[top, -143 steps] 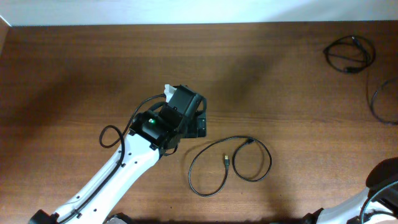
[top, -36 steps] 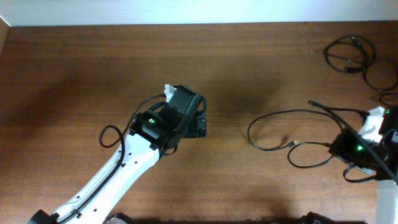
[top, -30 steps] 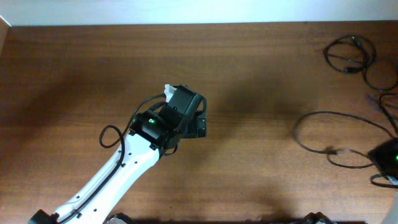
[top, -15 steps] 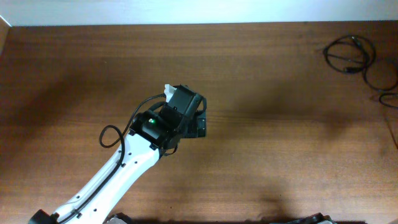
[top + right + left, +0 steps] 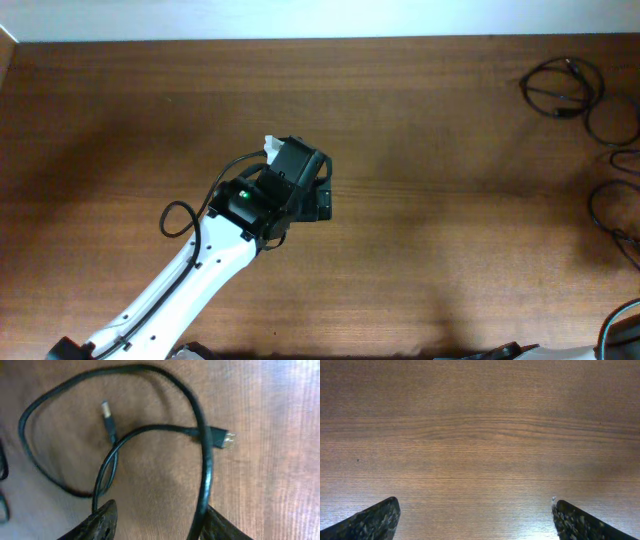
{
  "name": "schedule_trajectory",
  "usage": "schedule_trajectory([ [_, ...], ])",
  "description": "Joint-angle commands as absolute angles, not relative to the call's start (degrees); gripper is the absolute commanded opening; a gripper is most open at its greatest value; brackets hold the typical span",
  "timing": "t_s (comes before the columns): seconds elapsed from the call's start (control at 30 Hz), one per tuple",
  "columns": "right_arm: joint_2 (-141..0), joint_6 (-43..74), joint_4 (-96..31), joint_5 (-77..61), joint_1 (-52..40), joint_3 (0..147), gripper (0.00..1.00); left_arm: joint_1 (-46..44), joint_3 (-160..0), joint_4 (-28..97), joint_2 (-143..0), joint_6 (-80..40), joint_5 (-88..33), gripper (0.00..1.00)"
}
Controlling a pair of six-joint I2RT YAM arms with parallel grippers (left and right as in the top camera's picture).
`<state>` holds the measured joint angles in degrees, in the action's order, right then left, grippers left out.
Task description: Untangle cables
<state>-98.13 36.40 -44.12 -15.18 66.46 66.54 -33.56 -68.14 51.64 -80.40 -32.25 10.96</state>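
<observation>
One thin black cable [image 5: 205, 465] lies in a loose loop under my right gripper [image 5: 157, 522], with a USB plug [image 5: 106, 410] and a second plug [image 5: 225, 438] showing. The right jaws are half open, and the cable runs between them against the right finger. In the overhead view this cable [image 5: 598, 212] lies at the table's right edge. Two more cables lie at the back right: a coiled one [image 5: 562, 85] and a loop [image 5: 612, 122]. My left gripper [image 5: 475, 520] is open and empty over bare wood, at mid-table in the overhead view [image 5: 322, 200].
The brown wooden table [image 5: 420, 150] has a pale wall along its far edge. The white left arm [image 5: 190, 280] reaches in from the bottom left. Only a bit of the right arm [image 5: 622, 335] shows at the bottom right corner.
The looped cable has been carried from the table's middle to the right edge by my right gripper. The right arm has moved almost out of the overhead view. The left arm has not moved.
</observation>
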Motion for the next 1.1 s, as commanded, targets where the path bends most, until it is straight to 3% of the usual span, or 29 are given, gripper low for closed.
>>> schedule_trajectory([
  [0.0, -95.4, 31.5, -44.9, -20.2, 66.8, 67.1, 0.55, -33.3, -68.3, 51.7, -80.6, -32.8, 11.2, 0.99],
  [0.2, -78.8, 30.2, -49.4, -21.3, 66.8, 67.1, 0.59, -33.3, -68.3, 51.7, -80.6, -32.8, 11.2, 0.99],
  [0.37, -64.6, 23.0, -50.6, -28.8, 65.1, 67.1, 0.79, -33.3, -68.3, 51.7, -80.6, -32.8, 11.2, 0.99],
  [0.47, -64.0, 15.2, -52.0, -28.9, 55.5, 67.1, 0.86, -33.3, -68.3, 51.7, -80.6, -32.8, 11.2, 0.99],
  [0.67, -65.5, 7.9, -53.4, -26.4, 32.1, 67.1, 0.89, -33.2, -68.3, 51.7, -80.6, -32.8, 11.2, 0.99],
  [0.77, -68.6, 7.7, -54.3, -18.5, 20.2, 67.1, 0.90, -33.2, -68.3, 51.7, -80.6, -32.8, 11.2, 0.99],
  [0.8, -71.0, 7.7, -54.7, -16.2, 15.4, 67.0, 0.96, -33.2, -68.3, 51.7, -80.6, -32.8, 11.2, 0.99],
  [1.07, -87.6, 4.7, -54.7, -13.2, 5.6, 66.9, 0.96, -33.2, -68.3, 51.7, -80.6, -32.8, 11.2, 0.99],
])
